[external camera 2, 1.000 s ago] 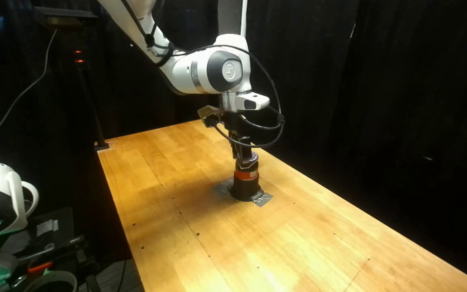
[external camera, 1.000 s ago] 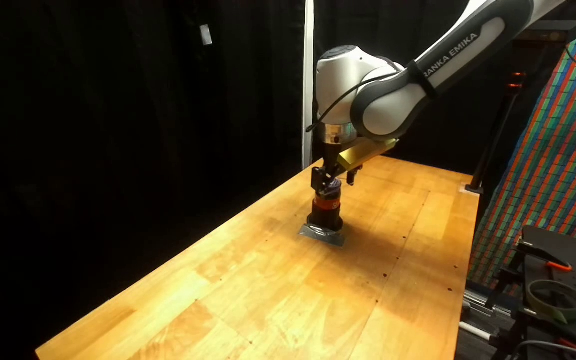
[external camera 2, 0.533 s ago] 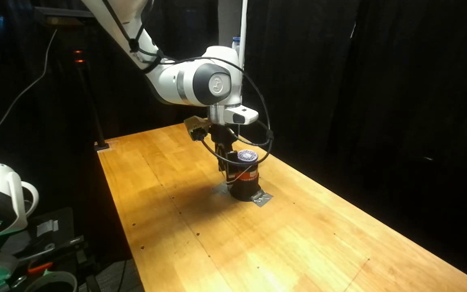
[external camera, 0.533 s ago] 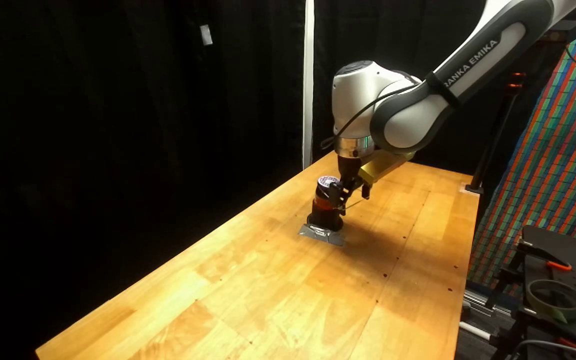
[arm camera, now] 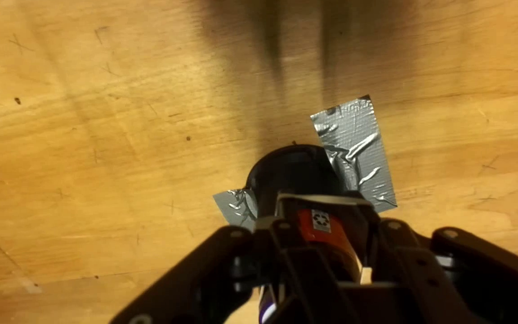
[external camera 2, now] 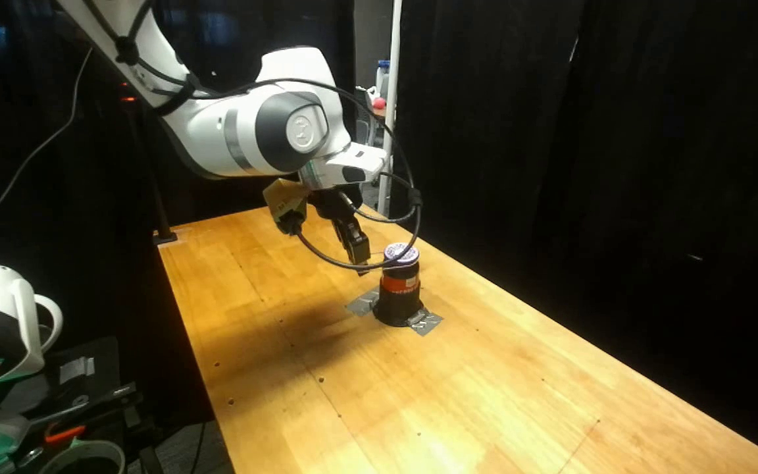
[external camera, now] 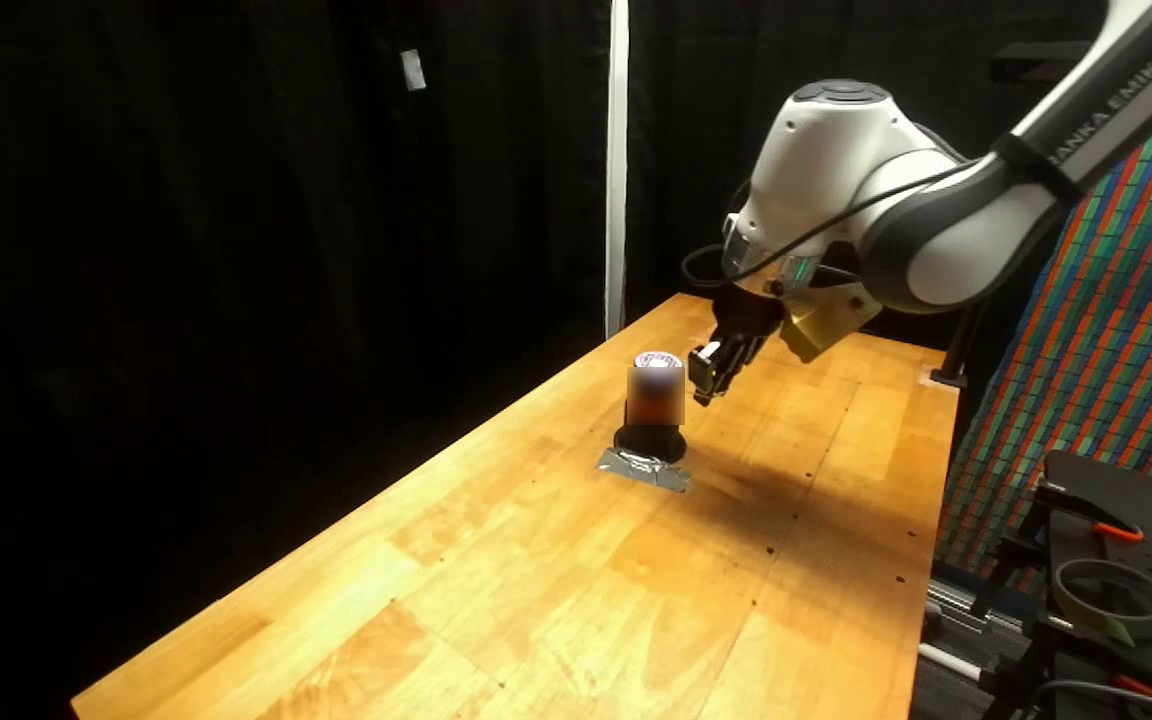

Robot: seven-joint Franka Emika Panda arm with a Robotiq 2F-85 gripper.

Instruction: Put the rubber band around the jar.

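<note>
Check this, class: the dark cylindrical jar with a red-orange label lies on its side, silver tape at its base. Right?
Not on its side: the jar stands upright, silver tape at its base, as both exterior views show.

Exterior views overlook table (external camera: 536, 560); wrist view looks down

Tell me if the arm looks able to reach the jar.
Likely yes: in both exterior views the pincer is close beside the upright jar, and no object stands between them; only the rubber band seems to span the gap.
</note>
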